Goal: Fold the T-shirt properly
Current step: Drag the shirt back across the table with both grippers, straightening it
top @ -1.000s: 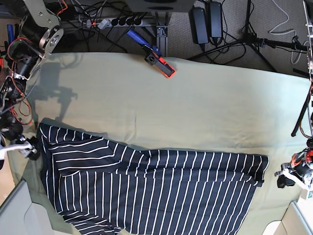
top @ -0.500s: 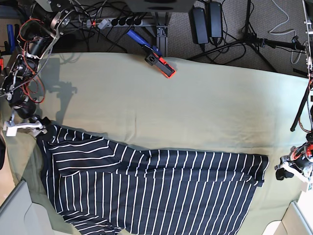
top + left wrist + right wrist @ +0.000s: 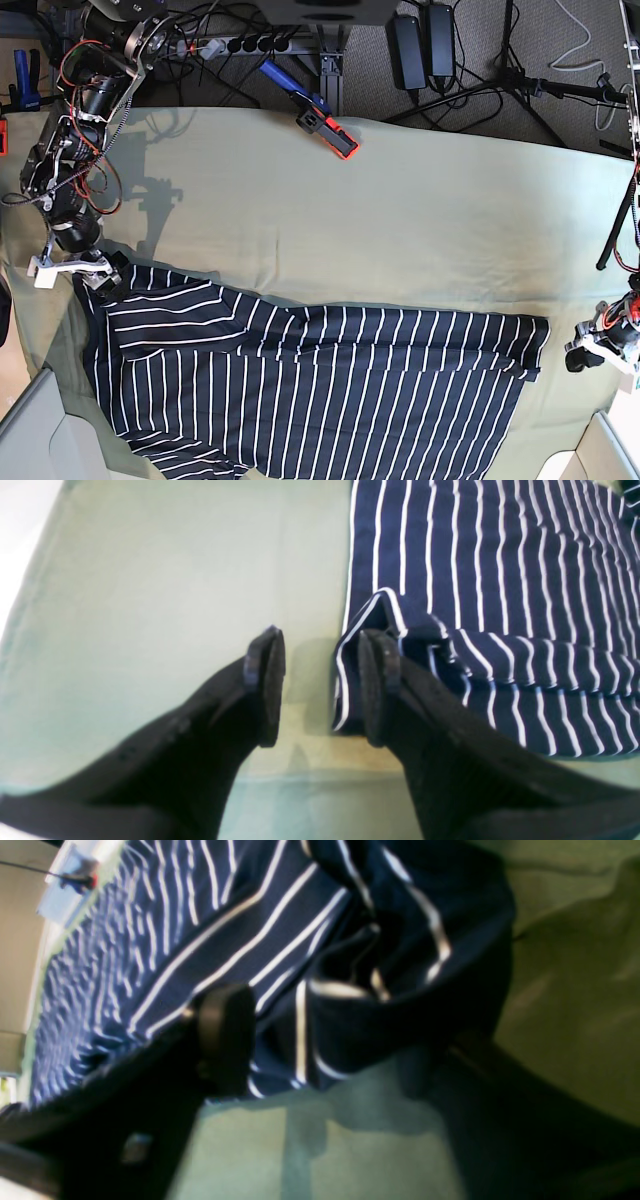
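Observation:
The navy white-striped T-shirt (image 3: 320, 390) lies spread across the near half of the olive table cloth (image 3: 400, 220). My right gripper (image 3: 95, 272) is at the shirt's far left corner. In the right wrist view it (image 3: 340, 1050) is open wide, with a bunched fold of the shirt (image 3: 300, 940) between its fingers. My left gripper (image 3: 583, 357) is just off the shirt's right edge. In the left wrist view it (image 3: 320, 685) is open and low over the cloth. The shirt's folded corner (image 3: 500, 580) lies below the fingers, clear of them.
An orange and black tool (image 3: 325, 120) lies at the table's far edge. A power strip, adapters and cables sit on the floor behind. A stand leg (image 3: 615, 235) rises at the right edge. Pale bins (image 3: 30, 430) (image 3: 610, 450) sit at both near corners.
My right arm has swung away from the table's near-left edge and inward, bringing its gripper onto the shirt's far left corner. My left gripper has barely moved. The shirt lies as before.

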{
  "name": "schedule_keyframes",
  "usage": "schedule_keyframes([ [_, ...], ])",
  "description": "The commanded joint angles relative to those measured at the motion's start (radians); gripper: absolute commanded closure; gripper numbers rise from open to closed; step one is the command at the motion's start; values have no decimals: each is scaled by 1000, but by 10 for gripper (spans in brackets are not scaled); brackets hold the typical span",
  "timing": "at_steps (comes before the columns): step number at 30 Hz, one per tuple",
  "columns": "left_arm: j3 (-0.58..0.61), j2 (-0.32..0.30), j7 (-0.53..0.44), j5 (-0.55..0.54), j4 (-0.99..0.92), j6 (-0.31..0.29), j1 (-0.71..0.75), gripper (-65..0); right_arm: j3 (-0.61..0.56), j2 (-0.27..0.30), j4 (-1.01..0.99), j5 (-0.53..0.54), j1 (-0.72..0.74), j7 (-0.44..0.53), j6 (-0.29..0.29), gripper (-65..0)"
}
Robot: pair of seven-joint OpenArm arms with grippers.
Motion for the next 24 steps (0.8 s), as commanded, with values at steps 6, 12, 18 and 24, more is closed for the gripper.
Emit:
schedule_keyframes([
  [6, -8, 41, -27, -12, -37, 13, -30, -280, 2, 14, 16, -63, 28, 57, 30, 0],
  [12, -8, 94, -117, 52, -134, 112, -30, -280, 2, 14, 16, -92, 28, 56, 31, 0],
  [18, -8, 97, -117, 31, -146, 118, -30, -280, 2, 13, 16, -91, 28, 56, 30, 0],
  [24, -8, 129, -77, 15, -146, 115, -30, -280, 2, 13, 16, -91, 28, 56, 31, 0],
])
